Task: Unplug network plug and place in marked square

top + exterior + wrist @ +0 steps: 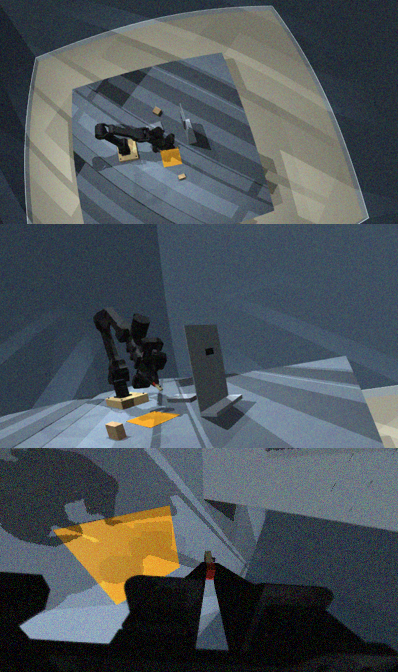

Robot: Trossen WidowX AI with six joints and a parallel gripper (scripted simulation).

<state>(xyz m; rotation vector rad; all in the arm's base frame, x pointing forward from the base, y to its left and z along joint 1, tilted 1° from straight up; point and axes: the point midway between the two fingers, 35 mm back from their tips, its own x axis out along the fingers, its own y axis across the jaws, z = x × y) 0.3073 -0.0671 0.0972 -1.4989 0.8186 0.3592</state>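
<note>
My gripper (pixel 153 382) (pixel 209 566) is shut on the plug (pixel 158 386) (pixel 208 557), a small beige piece with a red part. The plug is out of the panel and points slantwise down, above the table. In the top view the arm hides the plug. The upright grey panel (pixel 183 114) (pixel 205 373) stands to the right of my gripper, apart from it, with a dark, empty socket opening (pixel 209 351). The orange marked square (pixel 171 158) (pixel 149 421) (pixel 95 555) lies flat on the table, close to my gripper in the top view and left of the plug in the wrist view.
One wooden block (pixel 181 176) (pixel 115 431) lies near the square; another wooden block (pixel 157 111) lies beyond the arm. A flat grey slab (pixel 181 399) lies between the arm and the panel. The panel's foot (pixel 222 406) sticks out at its bottom.
</note>
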